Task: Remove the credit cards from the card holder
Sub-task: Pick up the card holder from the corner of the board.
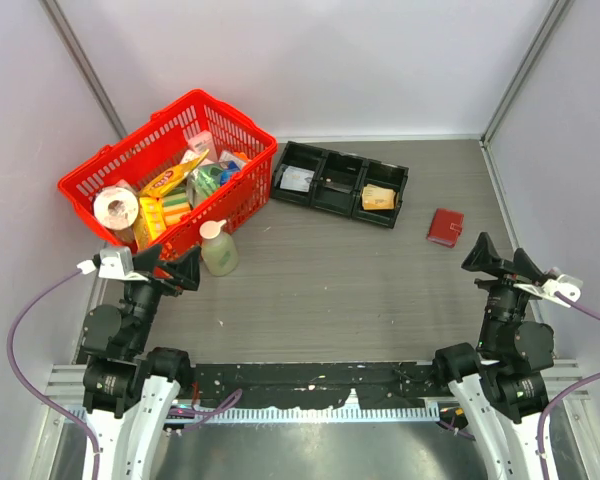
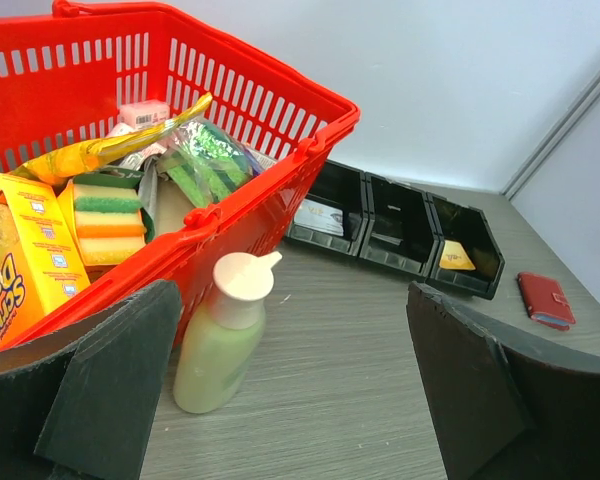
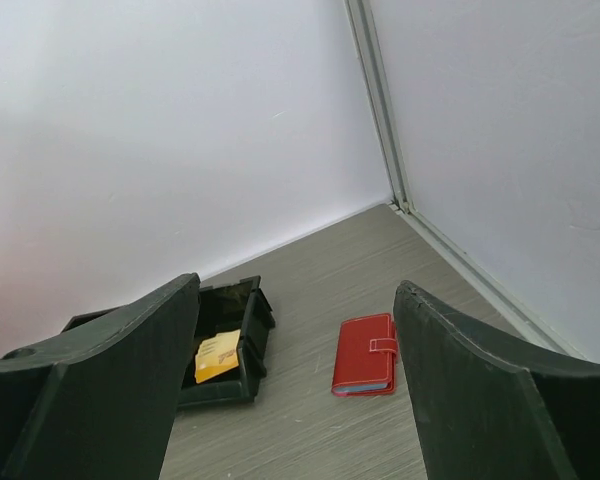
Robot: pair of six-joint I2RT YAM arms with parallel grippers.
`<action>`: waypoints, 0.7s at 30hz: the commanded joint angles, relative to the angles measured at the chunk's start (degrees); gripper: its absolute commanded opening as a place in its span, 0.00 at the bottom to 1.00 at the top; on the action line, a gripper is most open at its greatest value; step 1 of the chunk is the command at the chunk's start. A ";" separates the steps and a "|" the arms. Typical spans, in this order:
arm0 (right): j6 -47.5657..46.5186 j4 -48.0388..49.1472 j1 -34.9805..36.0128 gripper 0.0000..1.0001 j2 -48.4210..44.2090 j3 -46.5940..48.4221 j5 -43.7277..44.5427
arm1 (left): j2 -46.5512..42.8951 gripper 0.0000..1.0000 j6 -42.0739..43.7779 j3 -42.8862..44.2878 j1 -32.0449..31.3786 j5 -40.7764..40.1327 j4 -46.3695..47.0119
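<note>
The right gripper (image 3: 295, 300) stands wide open and empty, and the red wallet (image 3: 365, 355) lies flat just ahead of it, a little toward its right finger, which suits a straight reach forward. The wallet is closed with its tab snapped, so the cards are hidden, presumably inside. Farther ahead and to the left sits the black tray (image 3: 220, 392). The left gripper (image 1: 168, 265) is equally wide and empty. A soap bottle (image 1: 218, 250) stands just before it and the red basket (image 1: 240, 115) beyond, with the wallet far to its right.
</note>
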 commanded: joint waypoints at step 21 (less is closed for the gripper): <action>13.42 -8.35 -0.27 0.83 34.53 12.25 -7.35 | -4.45 1.00 -6.83 -3.60 -3.35 -15.27 1.88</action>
